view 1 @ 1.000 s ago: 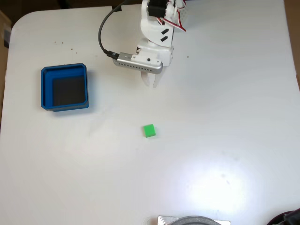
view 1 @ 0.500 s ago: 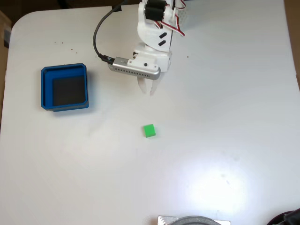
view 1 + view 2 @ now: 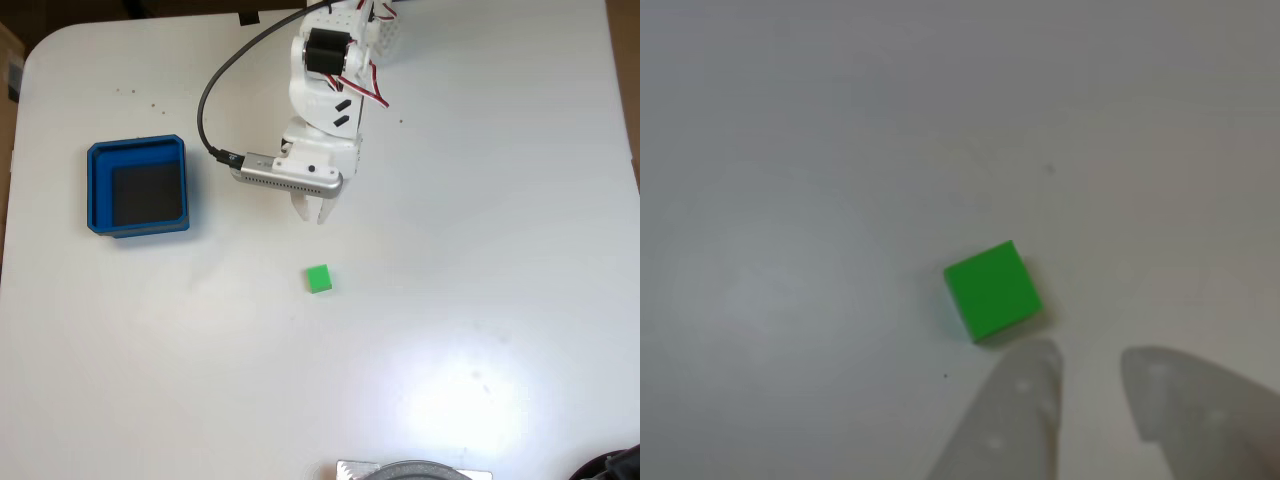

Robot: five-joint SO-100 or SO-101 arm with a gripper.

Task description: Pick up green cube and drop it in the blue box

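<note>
The green cube [image 3: 318,279] lies alone on the white table, just below centre in the fixed view. My white gripper [image 3: 311,212] hangs above the table a short way up-view from it, fingertips pointing toward the cube. In the other view the cube [image 3: 992,290] sits just beyond and left of the gripper [image 3: 1095,365], whose two pale fingers stand a little apart with nothing between them. The blue box [image 3: 98,190], with its dark floor, rests at the left of the table and holds nothing.
The white table [image 3: 480,250] has rounded corners at the top left. A black cable [image 3: 208,95] loops from the arm to a grey camera bar [image 3: 285,173] on the wrist. A grey round object [image 3: 415,470] pokes in at the bottom edge.
The arm has reached down-view, bringing the gripper closer to the green cube. Cube and box have not moved.
</note>
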